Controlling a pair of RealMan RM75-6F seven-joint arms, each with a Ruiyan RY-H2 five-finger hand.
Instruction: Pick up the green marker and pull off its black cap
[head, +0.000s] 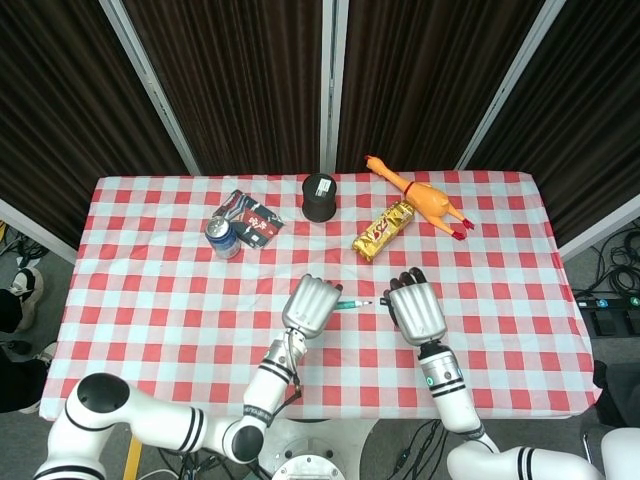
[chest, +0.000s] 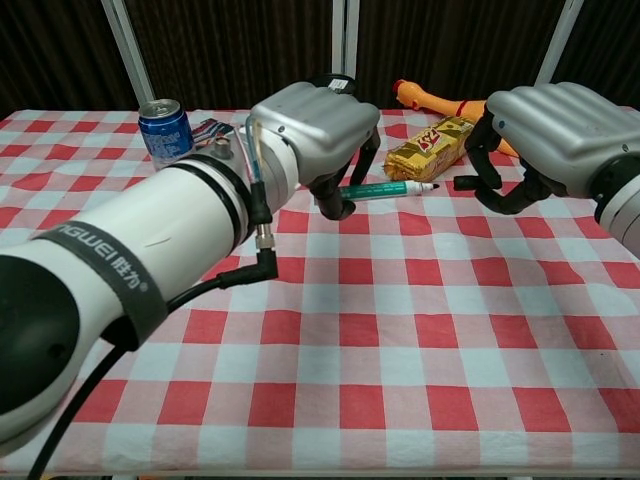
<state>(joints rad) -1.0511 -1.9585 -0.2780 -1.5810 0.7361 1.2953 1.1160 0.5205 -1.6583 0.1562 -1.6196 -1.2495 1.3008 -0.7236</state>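
My left hand (chest: 315, 125) grips the green marker (chest: 385, 190) by its rear end and holds it level above the table. Its bare tip (chest: 433, 186) points right, uncovered. The black cap (chest: 466, 182) sits a short gap to the right of the tip, pinched in the fingers of my right hand (chest: 550, 135). From the head view, the left hand (head: 310, 303), the marker (head: 350, 303) and the right hand (head: 417, 310) line up left to right over the table's front middle.
A blue can (chest: 165, 128) and a dark packet (head: 250, 217) lie at the back left. A black cup (head: 320, 197) stands at the back middle. A gold snack bar (chest: 430, 148) and a rubber chicken (head: 420, 197) lie at the back right, behind the hands.
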